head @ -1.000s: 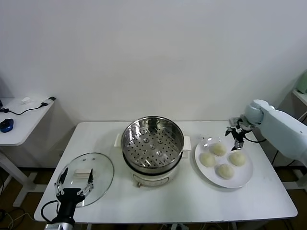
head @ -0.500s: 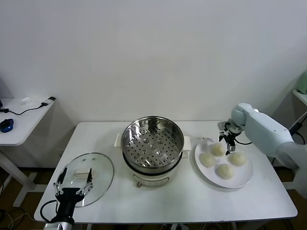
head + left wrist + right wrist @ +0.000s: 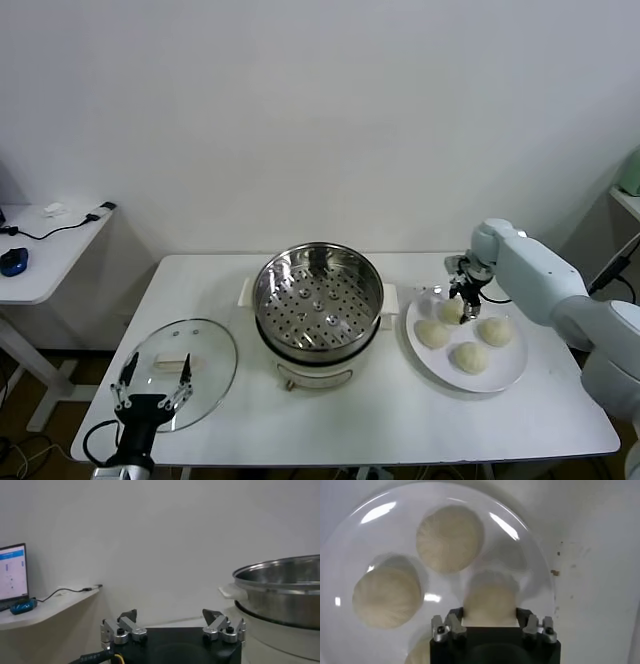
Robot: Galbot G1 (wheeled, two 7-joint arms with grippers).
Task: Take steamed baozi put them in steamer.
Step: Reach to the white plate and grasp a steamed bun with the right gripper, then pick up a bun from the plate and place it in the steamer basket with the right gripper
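Right gripper [image 3: 462,297] straddles a cream, dome-shaped baozi [image 3: 490,600].

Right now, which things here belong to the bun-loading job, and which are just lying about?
Part of the job:
- four buns on the plate
- steamer, nothing in it
- right gripper, over the back bun

Lying about:
- glass lid
- left gripper, parked by the lid

steamed baozi [image 3: 470,356]: four cream domes, right of steamer | steamer [image 3: 318,297]: shiny, uncovered; basket bare
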